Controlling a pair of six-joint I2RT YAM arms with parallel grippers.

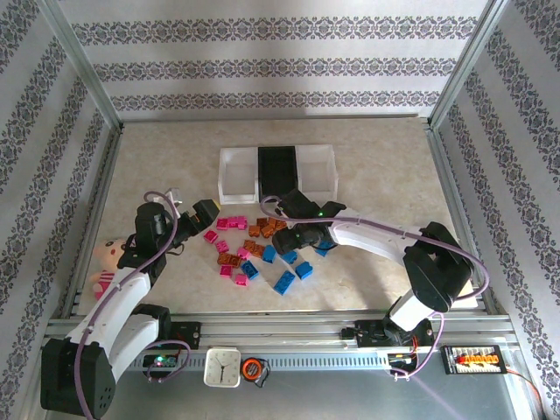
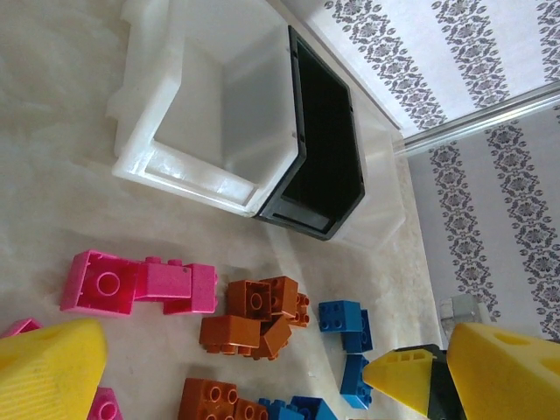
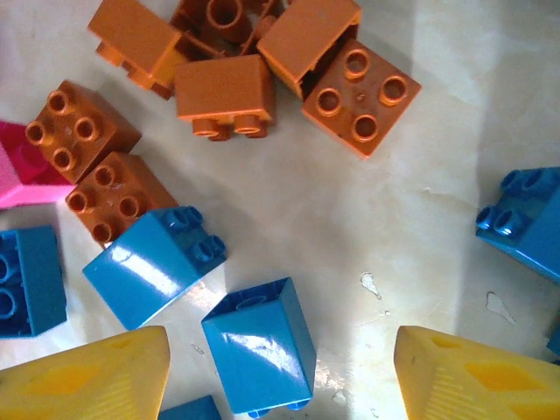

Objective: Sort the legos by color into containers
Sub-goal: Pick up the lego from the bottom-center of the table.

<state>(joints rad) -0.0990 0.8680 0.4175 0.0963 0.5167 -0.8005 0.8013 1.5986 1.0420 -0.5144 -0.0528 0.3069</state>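
Observation:
Pink [image 1: 232,223], orange-brown [image 1: 267,229] and blue legos [image 1: 284,282] lie scattered on the table in front of the containers: a black bin [image 1: 278,171] between two white ones [image 1: 238,173] [image 1: 317,171]. My left gripper [image 1: 206,213] hovers open at the pile's left edge. From its wrist, my left gripper [image 2: 278,350] has pink [image 2: 140,284], orange [image 2: 254,319] and blue legos [image 2: 346,317] ahead and nothing between its fingers. My right gripper [image 1: 302,234] is low over the blue legos. My right gripper [image 3: 282,350] is open, and a blue lego [image 3: 258,346] lies between its fingers [image 3: 87,376], untouched.
A small doll [image 1: 107,262] lies by the left arm near the table's left edge. A clock [image 1: 222,367] and a tape measure [image 1: 255,369] sit on the front rail. Patterned walls enclose the table on three sides.

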